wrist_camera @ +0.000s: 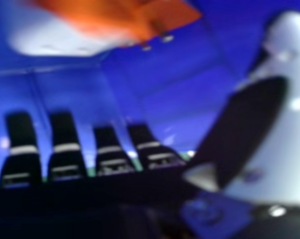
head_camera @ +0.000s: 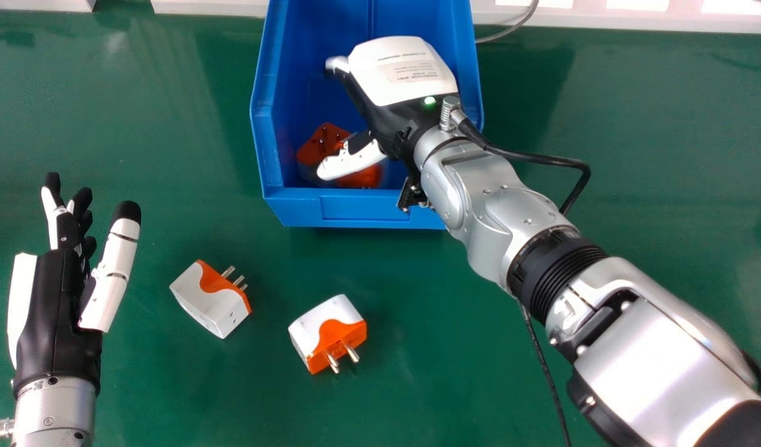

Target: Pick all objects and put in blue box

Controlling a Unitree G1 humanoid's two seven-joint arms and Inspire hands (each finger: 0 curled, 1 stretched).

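Right hand (head_camera: 405, 74) is hanging inside the blue box (head_camera: 368, 208), palm side down. Its fingers (wrist_camera: 107, 144) are still bent, partway through opening, and its thumb (wrist_camera: 256, 124) is standing apart from them; it is grasping nothing, so I am reading it as released.

Contents of box: an orange-and-white plug adapter (head_camera: 323, 141) is resting near the front wall, partly hidden under the thumb in the head view. In the right hand view its metal pins are showing. More orange is showing just nearer the front wall; whether it is belonging to a second adapter, I cannot tell. Count inside is therefore remaining uncertain, at least one.

Outstanding: two items are lying on the green desk (head_camera: 169, 124), in front of the box. The left adapter (head_camera: 213, 301) is sitting with its pins pointing toward the box side; the right adapter (head_camera: 328, 335) is sitting with its pins pointing away from the box, toward the robot. The two are lying apart, neither touching the box.

Left hand (head_camera: 54, 310) is idling at the left side of the head view, its fingers loosely extended.

Assessment: the task is probably standing around the halfway mark. Placing is appearing complete for whatever is lying inside; two pickups are still awaiting. Next, the right hand is likely needing to clear the front wall before going for either one.
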